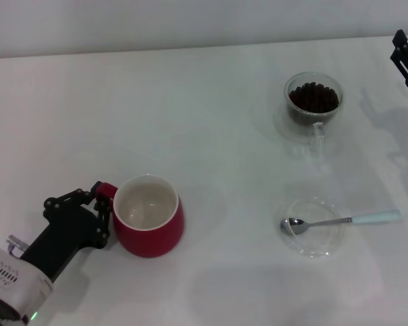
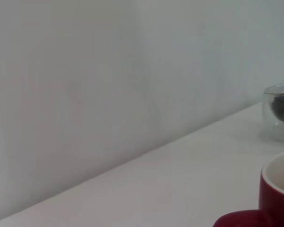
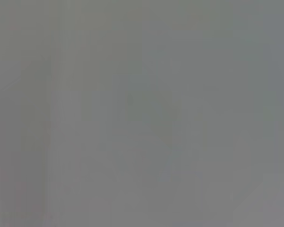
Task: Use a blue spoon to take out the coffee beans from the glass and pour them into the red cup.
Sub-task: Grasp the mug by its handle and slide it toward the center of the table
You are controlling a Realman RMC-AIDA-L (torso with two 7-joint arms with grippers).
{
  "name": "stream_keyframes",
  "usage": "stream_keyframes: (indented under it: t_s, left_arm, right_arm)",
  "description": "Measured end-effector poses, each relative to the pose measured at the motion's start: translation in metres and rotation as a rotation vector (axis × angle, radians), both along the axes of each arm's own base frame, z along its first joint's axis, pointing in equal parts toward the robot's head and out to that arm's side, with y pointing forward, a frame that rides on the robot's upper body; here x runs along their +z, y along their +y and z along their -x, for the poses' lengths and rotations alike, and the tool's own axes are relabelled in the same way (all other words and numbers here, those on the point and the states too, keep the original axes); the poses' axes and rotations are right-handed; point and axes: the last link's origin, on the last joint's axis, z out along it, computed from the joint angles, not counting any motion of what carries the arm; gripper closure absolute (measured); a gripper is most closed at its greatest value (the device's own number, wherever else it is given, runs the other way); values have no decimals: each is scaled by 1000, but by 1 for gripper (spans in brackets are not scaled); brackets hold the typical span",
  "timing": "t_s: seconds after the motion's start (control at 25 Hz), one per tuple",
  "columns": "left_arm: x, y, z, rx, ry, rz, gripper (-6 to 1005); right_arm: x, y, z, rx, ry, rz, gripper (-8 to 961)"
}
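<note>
The red cup (image 1: 148,224) stands empty and upright at the front left, and its rim and handle also show in the left wrist view (image 2: 277,189). My left gripper (image 1: 102,212) is at the cup's handle side, nearly closed, with the small red handle between its fingertips. The glass (image 1: 314,102) holding coffee beans (image 1: 314,96) stands at the back right; the left wrist view catches the glass (image 2: 279,113) far off. The blue spoon (image 1: 340,221) lies with its bowl in a clear saucer, handle pointing right. My right gripper (image 1: 406,58) hangs at the far right edge, well away from the glass.
A flat clear saucer (image 1: 313,244) sits under the spoon's bowl at the front right. The white table (image 1: 211,136) ends at a pale wall behind. The right wrist view shows only plain grey.
</note>
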Motion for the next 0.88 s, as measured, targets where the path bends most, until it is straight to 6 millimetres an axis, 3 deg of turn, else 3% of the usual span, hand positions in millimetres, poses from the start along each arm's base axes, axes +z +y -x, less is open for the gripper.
stream_keyframes:
  t_s: [0.88]
  left_arm:
    - [-11, 5, -10, -2, -5, 47, 818]
  right_arm:
    - [1, -4, 0, 10, -3, -8, 131]
